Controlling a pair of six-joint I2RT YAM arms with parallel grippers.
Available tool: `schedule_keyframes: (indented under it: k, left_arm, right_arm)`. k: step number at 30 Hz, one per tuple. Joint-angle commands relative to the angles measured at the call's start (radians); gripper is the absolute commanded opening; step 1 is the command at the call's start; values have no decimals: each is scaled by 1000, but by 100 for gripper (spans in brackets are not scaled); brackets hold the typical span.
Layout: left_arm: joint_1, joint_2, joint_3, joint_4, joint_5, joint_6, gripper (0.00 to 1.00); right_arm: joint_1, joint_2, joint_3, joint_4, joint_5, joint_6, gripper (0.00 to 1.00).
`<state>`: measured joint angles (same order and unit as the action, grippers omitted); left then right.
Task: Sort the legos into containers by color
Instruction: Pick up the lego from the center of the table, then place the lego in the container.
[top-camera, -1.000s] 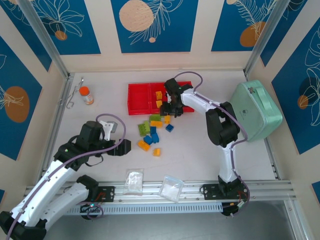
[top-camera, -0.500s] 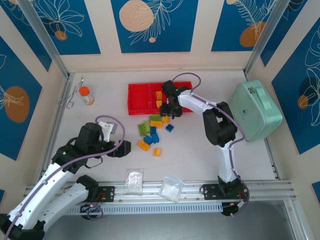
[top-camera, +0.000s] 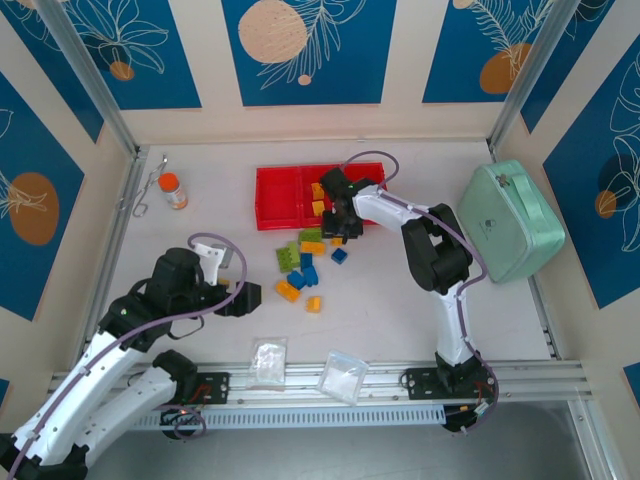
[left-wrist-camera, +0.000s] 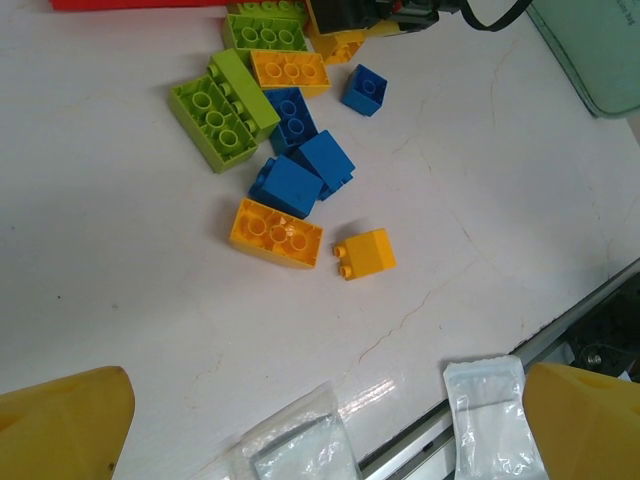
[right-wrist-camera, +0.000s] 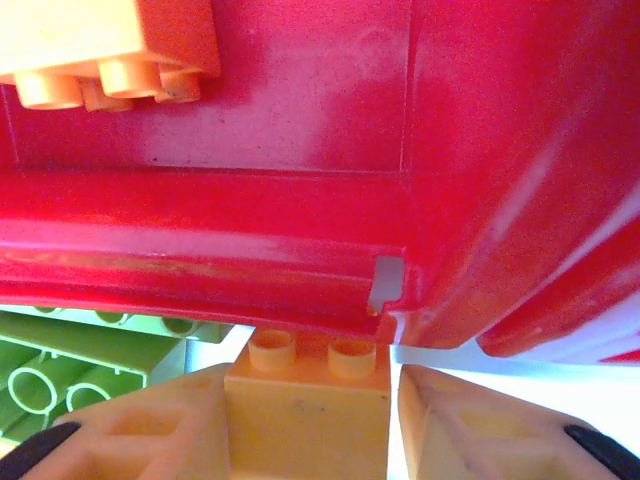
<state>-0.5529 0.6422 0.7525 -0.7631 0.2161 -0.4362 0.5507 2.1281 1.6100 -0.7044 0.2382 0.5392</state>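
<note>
At 6 o'clock, on the near edge of the worktop (top-camera: 380, 300), lie two clear bags (top-camera: 268, 362), out of play. The left hand (top-camera: 243, 297), at 8 o'clock of the loose legos (top-camera: 300, 265), hovers released and empty, its wide-spread fingers (left-wrist-camera: 65, 425) likely readied for a brick. Those lime, blue and yellow-orange pieces sit mid-worktop, unsorted. At their 1 o'clock the right hand (right-wrist-camera: 305, 430) is closing around a yellow-orange brick (right-wrist-camera: 305, 395), not yet gripped, just outside the near wall of the red tray (top-camera: 280, 195), seemingly to join the two yellow-orange bricks (top-camera: 318, 190) lying in its middle compartment (top-camera: 307, 178). The mint-green case (top-camera: 510, 220) rests at 3 o'clock. No readable writing appears anywhere.
</note>
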Motion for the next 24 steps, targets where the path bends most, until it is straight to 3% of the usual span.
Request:
schedule_keyframes:
  k: [1, 4, 13, 24]
  left_arm:
    - [-12, -4, -10, 11, 12, 19, 99]
    - [-12, -5, -12, 15, 26, 23, 99]
    - [-13, -1, -19, 35, 71, 28, 99]
    - [-12, -7, -18, 30, 55, 25, 99]
  right_arm:
    - [2, -21, -37, -31, -10, -2, 39]
    - [8, -48, -33, -45, -11, -16, 31]
    - [72, -184, 81, -41, -17, -112, 26]
    - [-10, 122, 540, -131, -98, -141, 26]
